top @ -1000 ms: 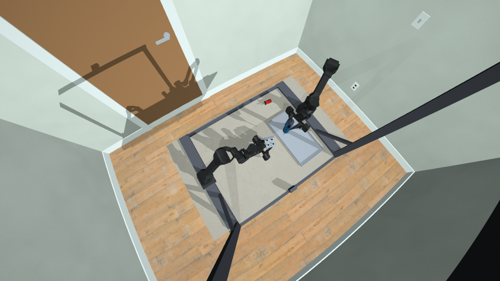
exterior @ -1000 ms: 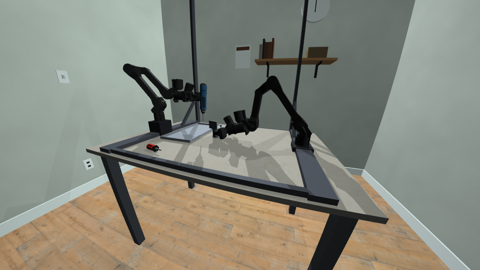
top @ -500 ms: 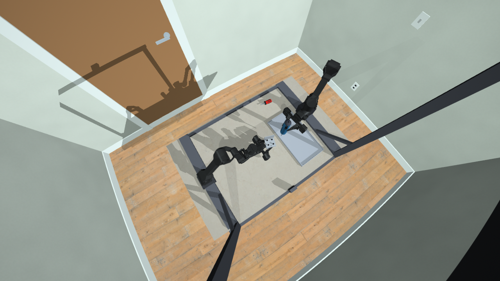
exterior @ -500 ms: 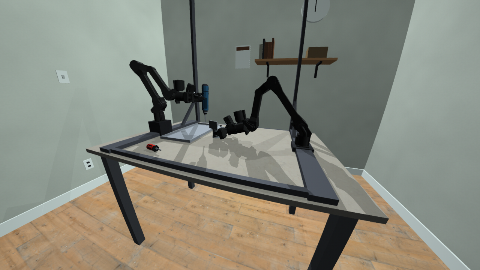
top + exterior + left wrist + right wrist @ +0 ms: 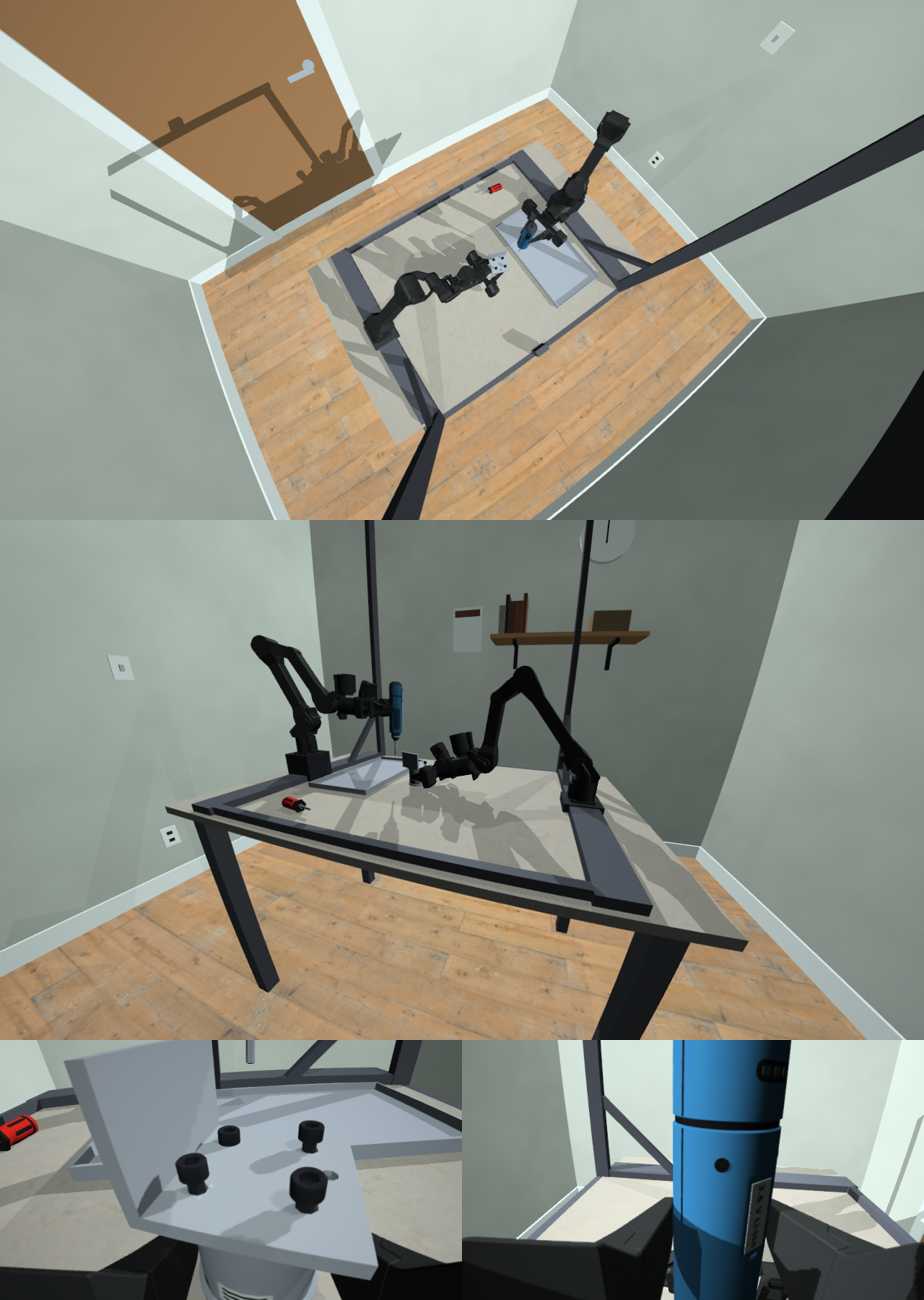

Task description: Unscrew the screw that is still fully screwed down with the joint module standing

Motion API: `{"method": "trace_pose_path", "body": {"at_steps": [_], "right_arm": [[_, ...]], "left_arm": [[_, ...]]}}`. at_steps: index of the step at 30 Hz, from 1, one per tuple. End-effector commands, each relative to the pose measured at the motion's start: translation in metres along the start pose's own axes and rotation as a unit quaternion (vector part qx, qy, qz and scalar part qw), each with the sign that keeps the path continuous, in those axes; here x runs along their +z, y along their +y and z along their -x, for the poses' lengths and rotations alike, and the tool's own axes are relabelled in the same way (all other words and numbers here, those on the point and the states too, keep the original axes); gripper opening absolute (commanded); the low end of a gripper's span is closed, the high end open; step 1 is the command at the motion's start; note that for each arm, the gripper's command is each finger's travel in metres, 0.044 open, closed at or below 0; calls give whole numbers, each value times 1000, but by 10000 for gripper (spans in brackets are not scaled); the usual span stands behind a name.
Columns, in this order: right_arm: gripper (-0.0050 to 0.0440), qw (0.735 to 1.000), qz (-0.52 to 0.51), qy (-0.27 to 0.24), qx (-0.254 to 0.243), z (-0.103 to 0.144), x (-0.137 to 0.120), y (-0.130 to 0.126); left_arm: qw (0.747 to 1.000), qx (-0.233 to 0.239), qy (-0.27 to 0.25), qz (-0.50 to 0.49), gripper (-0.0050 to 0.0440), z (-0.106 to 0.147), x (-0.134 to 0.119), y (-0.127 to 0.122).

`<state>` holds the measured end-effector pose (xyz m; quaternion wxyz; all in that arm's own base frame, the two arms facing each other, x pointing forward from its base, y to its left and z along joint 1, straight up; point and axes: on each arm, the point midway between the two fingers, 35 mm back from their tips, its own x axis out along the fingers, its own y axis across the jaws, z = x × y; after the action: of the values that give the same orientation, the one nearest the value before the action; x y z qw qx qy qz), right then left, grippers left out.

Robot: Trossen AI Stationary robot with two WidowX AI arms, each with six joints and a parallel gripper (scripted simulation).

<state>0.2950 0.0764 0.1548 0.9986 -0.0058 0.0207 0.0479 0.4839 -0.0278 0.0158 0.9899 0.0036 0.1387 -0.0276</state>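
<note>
The joint module [image 5: 253,1275] [image 5: 413,773] stands on the table, and my left gripper [image 5: 257,1221] [image 5: 491,275] [image 5: 423,773] is shut on its grey cylinder body. The grey angle bracket [image 5: 253,1195] [image 5: 499,263] sits on top of it. One black screw [image 5: 229,1135] sits flush near the bracket's upright wall. Three other screws [image 5: 192,1168] [image 5: 310,1132] [image 5: 307,1184] stand raised. My right gripper [image 5: 718,1207] [image 5: 385,707] [image 5: 539,229] is shut on the blue electric screwdriver [image 5: 725,1166] [image 5: 395,707] [image 5: 525,235] and holds it upright. Its bit [image 5: 250,1051] hangs above and beyond the bracket.
A shallow grey tray [image 5: 561,271] [image 5: 349,781] [image 5: 397,1123] lies on the table just beyond the module, under the screwdriver. A red-handled tool [image 5: 494,188] [image 5: 292,802] [image 5: 18,1128] lies near the table's far corner. Dark frame rails and posts [image 5: 371,617] edge the table.
</note>
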Motion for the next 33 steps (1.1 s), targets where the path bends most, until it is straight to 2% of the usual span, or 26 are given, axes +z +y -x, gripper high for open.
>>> {"method": "trace_pose_path", "body": {"at_steps": [1, 5, 18, 33], "right_arm": [[161, 1000, -7, -27, 0, -12, 20, -2], [161, 1000, -7, -27, 0, -18, 20, -5], [161, 999, -11, -41, 0, -58, 23, -23], [161, 999, -11, -45, 0, -59, 26, -23]], "left_arm": [[1000, -1, -13, 0, 243, 0, 12, 0], [1000, -1, -13, 0, 243, 0, 12, 0], [1000, -1, -13, 0, 243, 0, 12, 0], [1000, -1, -13, 0, 243, 0, 12, 0]]}}
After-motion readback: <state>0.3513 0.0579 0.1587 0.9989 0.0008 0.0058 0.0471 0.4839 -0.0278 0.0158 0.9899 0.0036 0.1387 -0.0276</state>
